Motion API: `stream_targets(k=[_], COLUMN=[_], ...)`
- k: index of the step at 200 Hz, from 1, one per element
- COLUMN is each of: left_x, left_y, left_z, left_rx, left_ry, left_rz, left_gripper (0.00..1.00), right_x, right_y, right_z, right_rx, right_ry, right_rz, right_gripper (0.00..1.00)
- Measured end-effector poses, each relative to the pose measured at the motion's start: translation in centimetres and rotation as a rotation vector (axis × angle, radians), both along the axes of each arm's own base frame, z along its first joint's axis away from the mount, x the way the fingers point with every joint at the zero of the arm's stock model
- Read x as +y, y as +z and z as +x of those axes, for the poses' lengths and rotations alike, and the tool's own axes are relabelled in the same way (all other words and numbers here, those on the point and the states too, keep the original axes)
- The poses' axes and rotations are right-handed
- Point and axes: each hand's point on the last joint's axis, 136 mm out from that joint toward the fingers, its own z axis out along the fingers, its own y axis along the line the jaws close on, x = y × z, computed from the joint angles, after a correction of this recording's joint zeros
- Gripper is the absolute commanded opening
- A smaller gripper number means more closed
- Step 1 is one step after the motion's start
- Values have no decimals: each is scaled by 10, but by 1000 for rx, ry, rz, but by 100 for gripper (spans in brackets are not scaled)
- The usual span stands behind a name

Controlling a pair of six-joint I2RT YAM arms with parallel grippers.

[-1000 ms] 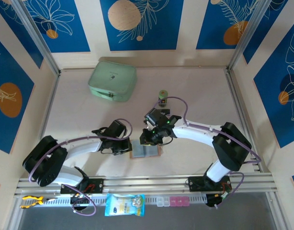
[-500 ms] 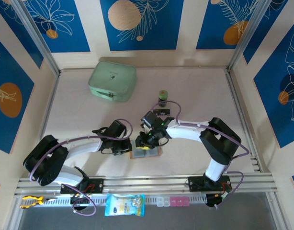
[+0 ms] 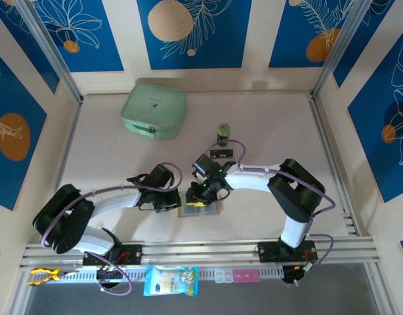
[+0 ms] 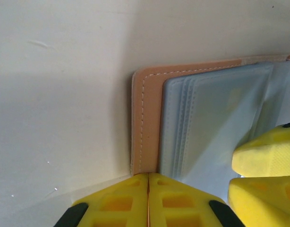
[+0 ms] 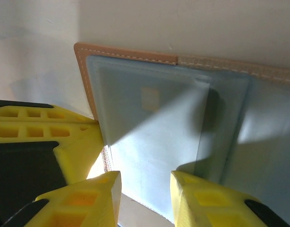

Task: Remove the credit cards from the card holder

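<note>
holder: card holder (image 3: 212, 209) lies open and flat on the table (image 3: 274, 131), near-centre and just far of the rail, grey-blue panels up.
left claw: left gripper (image 4: 148, 198) is clenched, tips butted against the holder's left cover edge and pinning that side. I can't tell if a sliver of leather is nipped between them. Same spot as a second ago.
right claw: right gripper (image 5: 142, 191) is released part-way. There's a clear gap between the tips with nothing held in it. It sits low over the holder's left panel, tips at one edge of it.
change: in the last second the right arm came down lower over the holder, elbow folding in. Its jaws went from nearly closed to spread.
meaning: my read is that it's lining up for a pull on the left pocket while the left claw stops the holder sliding. No grip made yet.
pocket: a pale square shows through the left panel, likely print on a sleeved card (image 5: 149, 97). Not certain.
out already: loose card (image 3: 222, 153), a dark flat rectangle with pale print, lies on the table just far of the right wrist. It looks removed, so the task is partly done.
far: green-and-black cylinder (image 3: 223, 131) stands just beyond that card. Mint-green case (image 3: 154, 111) is far-left, well apart, not involved.
risk: the panel is thin and slick, so the tips could catch the sleeve along with the card, or lift the whole holder if the left pin slips.
</note>
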Motion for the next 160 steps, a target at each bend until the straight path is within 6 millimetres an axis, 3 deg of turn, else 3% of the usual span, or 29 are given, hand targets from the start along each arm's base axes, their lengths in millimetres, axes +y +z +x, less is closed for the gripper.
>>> stream_targets(k=[103, 160], left_x=[-1, 0], left_y=[0, 0], left_z=[1, 1], left_rx=[6, 8], left_ry=[-6, -5], left_rz=[9, 14], left_gripper=[7, 7], right_x=[-19, -23], right_y=[-3, -7], right_z=[5, 5], right_rx=[-7, -4], right_ry=[-27, -33], right_rz=[-40, -36], right_gripper=[31, 25])
